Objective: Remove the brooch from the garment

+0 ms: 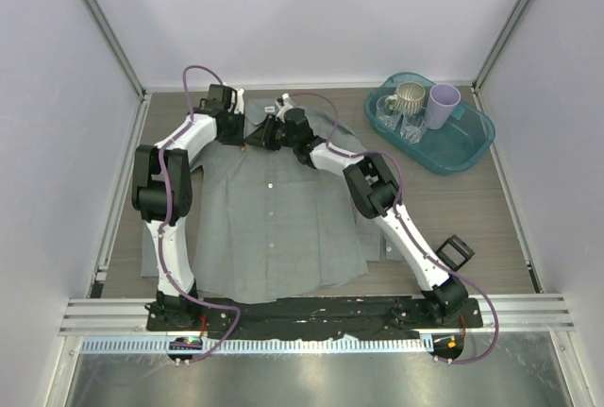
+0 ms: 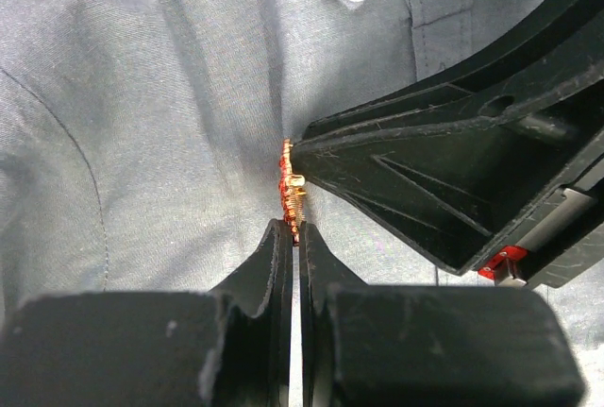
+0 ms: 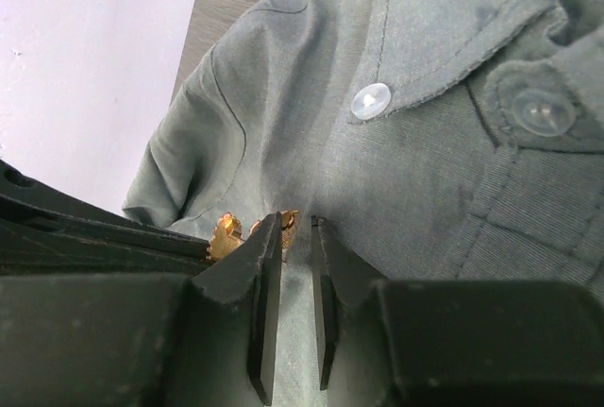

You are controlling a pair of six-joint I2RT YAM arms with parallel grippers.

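The garment [image 1: 274, 228], a grey button-up shirt, lies flat on the table with its collar at the far side. Both grippers meet just left of the collar. The brooch [image 2: 291, 190] is a tiny red-orange pin, seen edge-on and standing up from the cloth. My left gripper [image 2: 296, 230] is shut on its lower edge. My right gripper [image 3: 294, 223] has its jaws a narrow gap apart over the cloth. Its left fingertip touches the brooch [image 3: 226, 234], which lies mostly outside that finger. In the top view the brooch is visible between my left gripper [image 1: 247, 135] and my right gripper [image 1: 268, 135].
A teal tub [image 1: 469, 150] at the far right holds a striped mug [image 1: 409, 98], a lilac cup [image 1: 444, 103] and glasses. White shirt buttons [image 3: 371, 100] sit on the collar and placket. Frame posts stand at the far corners.
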